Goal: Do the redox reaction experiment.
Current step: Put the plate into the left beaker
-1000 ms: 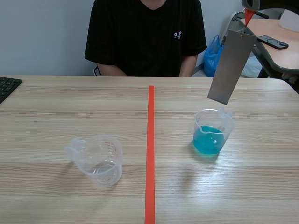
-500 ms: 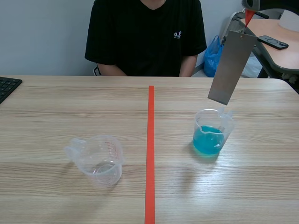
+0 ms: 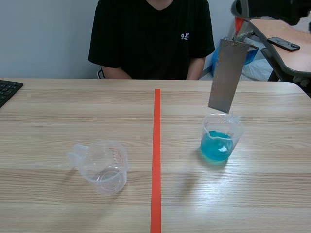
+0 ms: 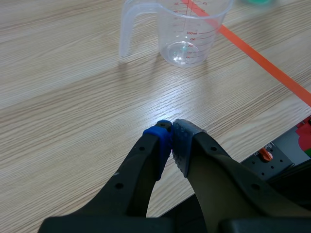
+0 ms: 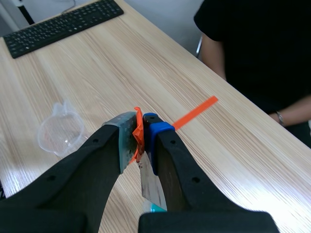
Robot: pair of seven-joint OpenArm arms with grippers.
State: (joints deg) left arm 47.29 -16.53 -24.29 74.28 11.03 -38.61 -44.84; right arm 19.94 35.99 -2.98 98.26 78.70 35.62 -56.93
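Pale wall (image 3: 43, 39), wooden table (image 3: 48, 111), maybe desk (image 3: 296, 56)

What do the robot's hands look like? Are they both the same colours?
Yes, almost twins. The left gripper and the right gripper each have two thick black fingers with little round holes in them. Each finger ends in a soft pad, one blue and one grey.

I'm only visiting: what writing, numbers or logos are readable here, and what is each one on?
"300 ml": red scale mark on the clear plastic measuring cup; its other red numbers are too small to read surely.
Small white logo on the person's black T-shirt: too blurred to read.
Black keyboard: key letters too small.
Grey metal plate and clear cup of blue liquid: no readable writing.
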